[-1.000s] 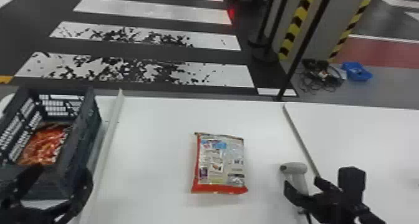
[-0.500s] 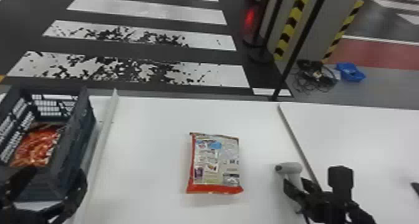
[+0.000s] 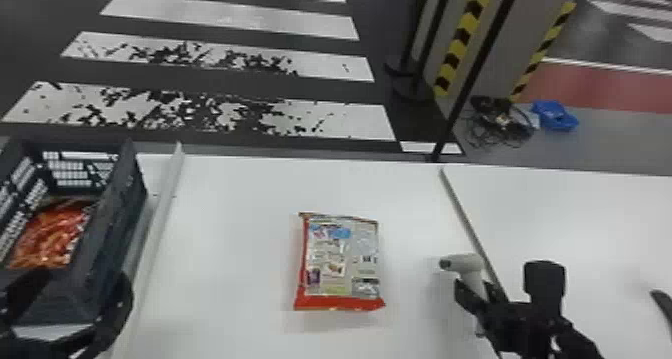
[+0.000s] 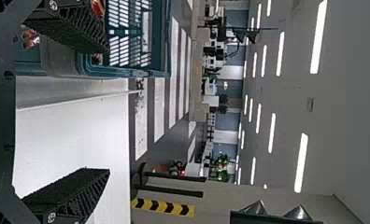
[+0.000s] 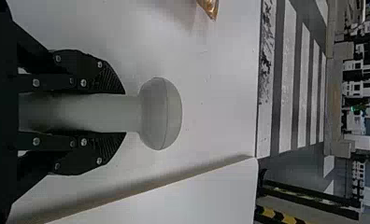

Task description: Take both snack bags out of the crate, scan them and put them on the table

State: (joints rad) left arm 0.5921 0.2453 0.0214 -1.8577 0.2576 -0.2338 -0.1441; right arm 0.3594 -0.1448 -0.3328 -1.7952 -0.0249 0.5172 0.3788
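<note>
Here the crate (image 3: pixel 122 223) holds a snack bag (image 3: pixel 50 235), left tool (image 3: pixel 81 278) gaping wide, empty, right tool (image 3: pixel 476 286) gripping the scanner (image 3: pixel 464 264)

Blue object (image 3: pixel 554 115) beside tangled cables (image 3: pixel 504 120); white floor stripes (image 3: pixel 240 19); yellow-black tape (image 3: pixel 457 43) on pillar (image 3: pixel 512 50).

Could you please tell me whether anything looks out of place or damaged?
The table looks in order, but beyond it black cables lie tangled on the floor, and two white stripes look patchy, perhaps worn.
</note>
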